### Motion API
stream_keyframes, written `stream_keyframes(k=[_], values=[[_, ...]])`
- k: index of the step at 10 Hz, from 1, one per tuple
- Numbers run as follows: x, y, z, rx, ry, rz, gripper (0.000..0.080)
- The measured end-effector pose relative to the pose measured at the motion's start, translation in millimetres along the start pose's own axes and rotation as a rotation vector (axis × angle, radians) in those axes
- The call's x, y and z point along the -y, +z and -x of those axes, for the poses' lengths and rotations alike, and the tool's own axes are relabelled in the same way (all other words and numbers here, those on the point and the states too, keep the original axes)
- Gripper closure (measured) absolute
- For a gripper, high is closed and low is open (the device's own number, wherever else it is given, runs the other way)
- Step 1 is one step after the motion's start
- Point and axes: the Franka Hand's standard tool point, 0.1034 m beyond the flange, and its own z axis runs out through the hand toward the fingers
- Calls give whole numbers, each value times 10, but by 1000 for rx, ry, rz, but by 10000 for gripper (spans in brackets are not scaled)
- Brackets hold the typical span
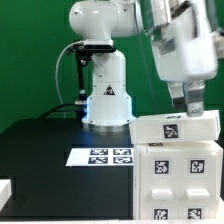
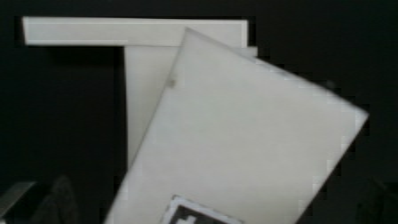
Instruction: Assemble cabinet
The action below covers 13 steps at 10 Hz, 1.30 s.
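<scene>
The white cabinet box (image 1: 185, 175), with several black-and-white tags on its front, stands at the exterior view's right. A thick white block with a tag on its front and another on its top lies tilted on top of it. My gripper (image 1: 188, 108) hangs just above that block. In the wrist view the block (image 2: 240, 130) fills most of the picture, with its top tag (image 2: 205, 212) near the gripper (image 2: 199, 205). The dark fingers (image 2: 27, 200) stand far apart at the picture's corners, clear of the block's edges. Nothing is gripped. The cabinet's small knobs show in the exterior view.
The marker board (image 1: 100, 156) lies flat on the black table (image 1: 40, 150) in front of the robot base (image 1: 105, 95). A white part (image 1: 5, 190) pokes in at the exterior view's left edge. Beyond the block, parts of the white cabinet itself show.
</scene>
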Motion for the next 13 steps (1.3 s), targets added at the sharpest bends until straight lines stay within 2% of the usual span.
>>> stream_keyframes(k=[1, 4, 5, 7, 8, 11, 13], values=[[6, 2, 33, 2, -126, -3, 3], [2, 19, 0, -2, -361, -1, 3], [90, -5, -23, -30, -619, -41, 3], [127, 52, 107, -65, -1009, 2, 3], [109, 83, 97, -71, -1158, 24, 3], [109, 79, 51, -78, -1329, 38, 3], [95, 75, 14, -71, -1525, 62, 3]])
